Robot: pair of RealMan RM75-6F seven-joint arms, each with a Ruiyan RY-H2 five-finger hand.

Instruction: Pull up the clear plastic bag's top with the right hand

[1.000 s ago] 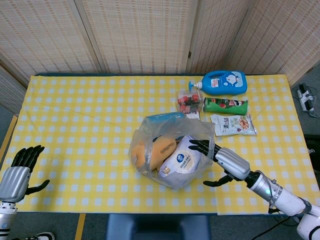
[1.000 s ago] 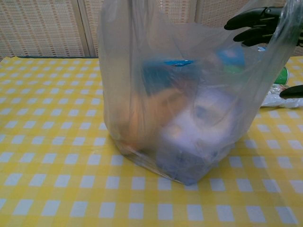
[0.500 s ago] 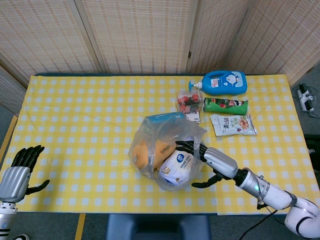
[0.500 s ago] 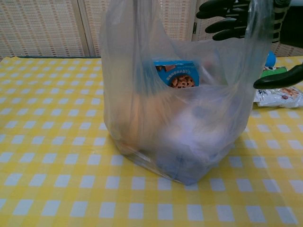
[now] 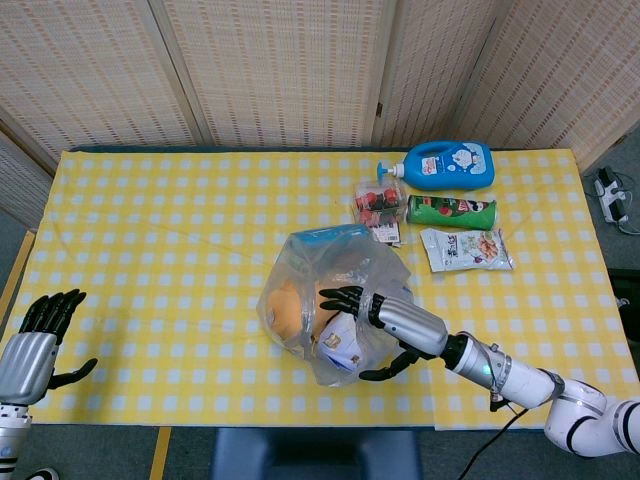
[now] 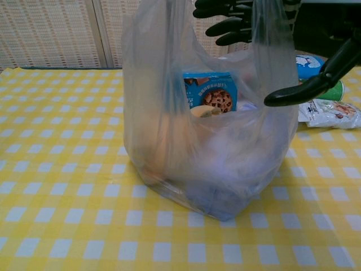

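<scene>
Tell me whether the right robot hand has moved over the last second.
Yes. In the head view the right robot hand has slid left over the clear plastic bag, farther from the flat snack packet.

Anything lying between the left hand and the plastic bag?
No. In the head view only bare checked tablecloth lies between the left hand and the plastic bag.

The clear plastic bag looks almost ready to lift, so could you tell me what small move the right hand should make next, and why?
Probably close the right hand on the clear plastic bag: its fingers reach through the handle loop, spread, thumb apart, nothing gripped yet.
</scene>
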